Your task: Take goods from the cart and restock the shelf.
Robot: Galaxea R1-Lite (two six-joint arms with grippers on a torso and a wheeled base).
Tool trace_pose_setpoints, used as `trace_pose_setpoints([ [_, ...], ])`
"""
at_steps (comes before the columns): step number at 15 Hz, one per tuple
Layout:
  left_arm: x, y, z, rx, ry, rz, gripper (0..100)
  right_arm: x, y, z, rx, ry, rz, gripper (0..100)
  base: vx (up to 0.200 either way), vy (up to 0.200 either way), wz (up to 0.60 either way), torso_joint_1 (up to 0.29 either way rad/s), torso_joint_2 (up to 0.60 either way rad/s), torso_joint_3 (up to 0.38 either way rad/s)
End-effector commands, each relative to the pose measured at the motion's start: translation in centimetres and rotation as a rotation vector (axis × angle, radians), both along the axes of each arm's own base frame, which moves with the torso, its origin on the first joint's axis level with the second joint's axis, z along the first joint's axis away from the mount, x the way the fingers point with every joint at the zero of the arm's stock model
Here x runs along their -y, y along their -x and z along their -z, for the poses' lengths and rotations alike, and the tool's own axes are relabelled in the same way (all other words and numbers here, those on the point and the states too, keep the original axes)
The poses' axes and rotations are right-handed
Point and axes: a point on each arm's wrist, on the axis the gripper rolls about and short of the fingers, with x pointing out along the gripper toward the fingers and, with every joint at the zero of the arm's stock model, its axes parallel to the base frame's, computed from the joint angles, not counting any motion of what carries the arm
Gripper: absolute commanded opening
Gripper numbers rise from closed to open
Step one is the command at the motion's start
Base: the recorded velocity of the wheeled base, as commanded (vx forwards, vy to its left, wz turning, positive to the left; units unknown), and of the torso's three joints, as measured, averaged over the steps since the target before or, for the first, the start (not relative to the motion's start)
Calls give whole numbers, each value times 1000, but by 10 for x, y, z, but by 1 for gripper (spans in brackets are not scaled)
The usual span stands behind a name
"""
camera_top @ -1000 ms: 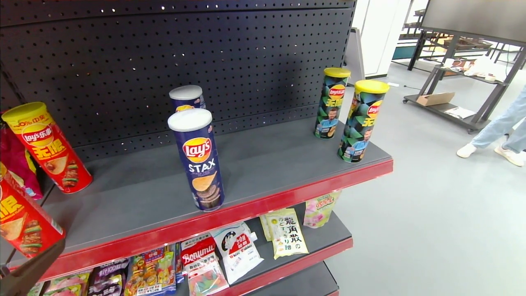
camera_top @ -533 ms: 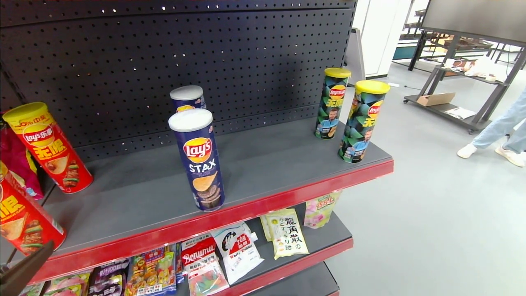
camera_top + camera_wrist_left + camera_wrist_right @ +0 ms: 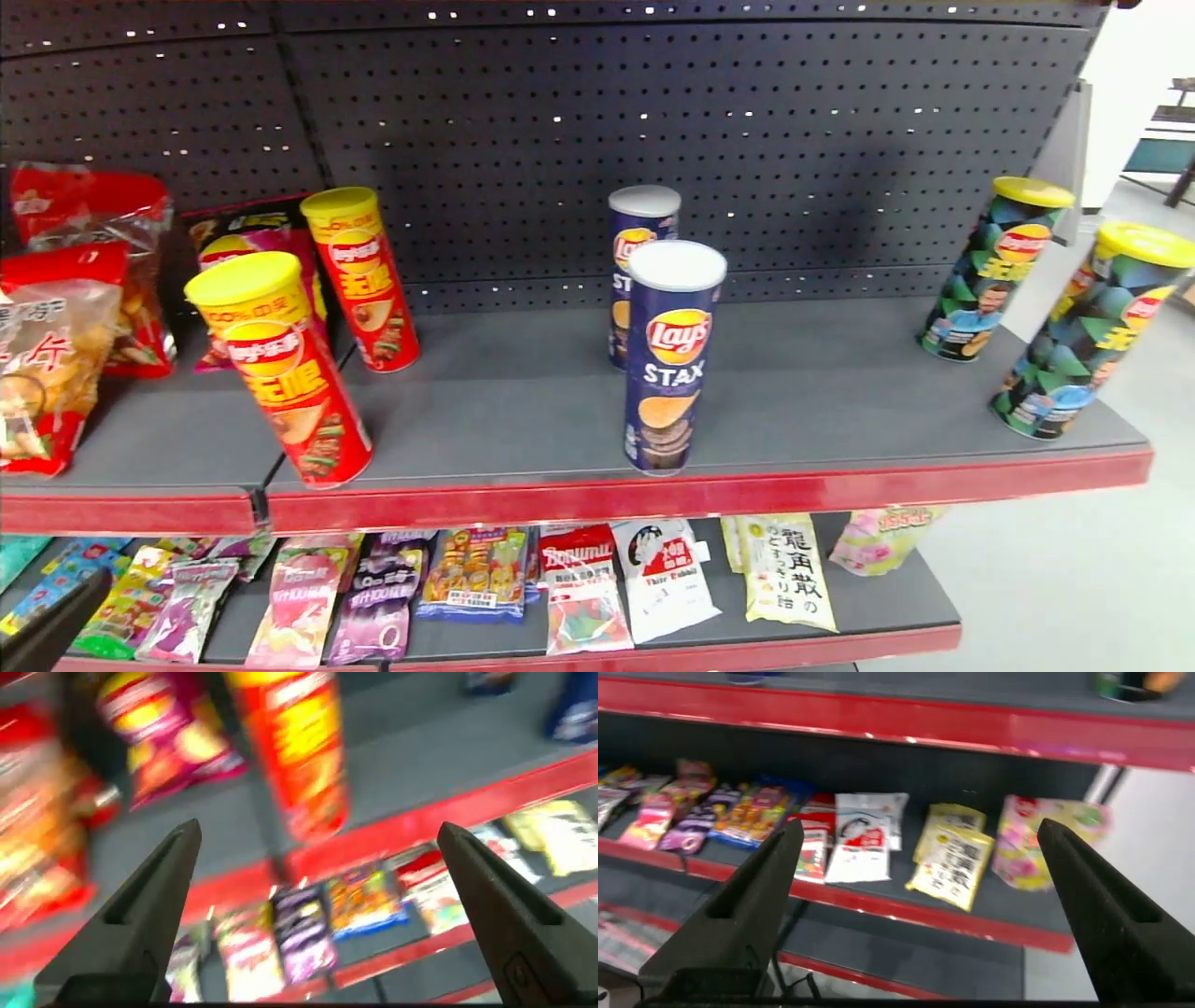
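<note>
Facing the shelf with my left gripper and right gripper both spread wide and empty, I judged the blue chip can standing upright near its front edge light, stiff, slick, crushable, best clasped mid-body.

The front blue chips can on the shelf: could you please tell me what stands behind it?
A second blue can stands behind the front blue can, before the pegboard. Its lid and upper part show; the rest is mostly covered.
</note>
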Motion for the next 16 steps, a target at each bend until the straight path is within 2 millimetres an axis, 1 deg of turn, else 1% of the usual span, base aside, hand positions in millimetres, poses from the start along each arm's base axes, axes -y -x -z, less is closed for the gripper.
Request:
trace_pose_setpoints([
  [1,-1,9,10,17,2,-4,100,0,0,0,-2,0,-1,100,0,0,0,0,0,0],
  [4,-1,29,29,61,16,12,100,0,0,0,-1,1,-2,100,0,0,0,0,0,0],
  [6,-1,53,56,62,53,76,100,0,0,0,1,3,9,100,0,0,0,0,0,0],
  [7,-1,61,67,59,59,117,100,0,0,0,5,0,41,100,0,0,0,0,0,0],
  [8,-1,62,73,42,68,137,100,0,1,-10,26,-10,45,100,0,0,0,0,0,0],
  [9,0,59,75,33,93,130,100,-4,-18,-98,1,-144,49,100,0,0,0,0,0,0],
  [10,0,57,83,5,103,125,100,-8,-34,-136,-11,-197,28,100,0,0,0,0,0,0],
  [11,0,53,97,-42,115,123,100,-14,-49,-154,-2,-103,-38,100,0,0,0,0,0,0],
  [12,0,49,103,-24,131,113,100,-17,-61,-161,7,25,-55,100,0,0,0,0,0,0],
  [13,0,47,104,17,156,84,100,-23,-83,-167,-24,126,-47,100,0,0,0,0,0,0],
  [14,-1,47,105,21,160,56,100,-26,-95,-168,-56,138,-41,100,0,0,0,0,0,0],
  [15,-2,46,104,27,184,-7,100,-34,-118,-161,-140,164,-62,100,0,0,0,0,0,0],
  [16,-4,46,105,35,201,-63,100,-42,-135,-154,-203,179,-79,100,0,0,0,0,0,0],
])
